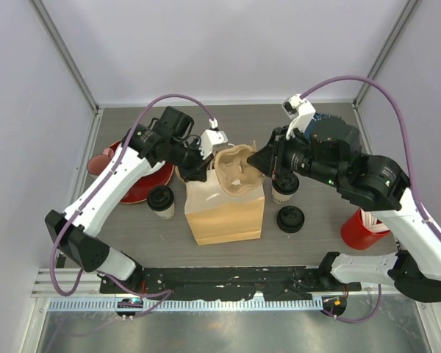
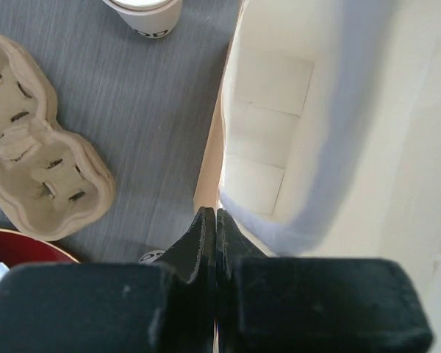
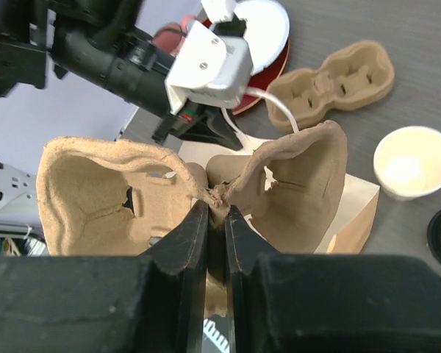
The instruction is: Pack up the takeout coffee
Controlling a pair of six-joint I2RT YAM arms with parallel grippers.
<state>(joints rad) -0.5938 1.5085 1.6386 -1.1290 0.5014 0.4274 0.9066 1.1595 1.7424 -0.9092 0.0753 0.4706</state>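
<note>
We see the left fingers point(image 2: 206, 224) pressed tight together on the rim of the brown paper bag point(image 1: 224, 213), whose thin wall runs straight into the seam between them; the bag stands upright in the middle of the counter point(image 1: 316, 125) with its mouth open. The right fingers point(image 3: 202, 224) pinch the narrow middle web of a pulp cup carrier point(image 3: 103, 198), holding it up on edge just over the bag's mouth, its two pockets flaring to either side of the grip. Neither coffee is in the bag or the carrier. We find one lidded cup point(image 1: 162, 200) standing on the counter just left of the bag, near a red plate point(image 1: 143, 184). The other cup point(image 3: 414, 162) stands on the other side, to the right of the bag and partly under the right arm from above; it carries a black lid, and a loose black lid point(image 1: 290, 219) lies on the counter just in front of it. A second carrier point(image 2: 44, 169) lies flat on the counter beside the red plate, pockets upward, apart from the bag.
</note>
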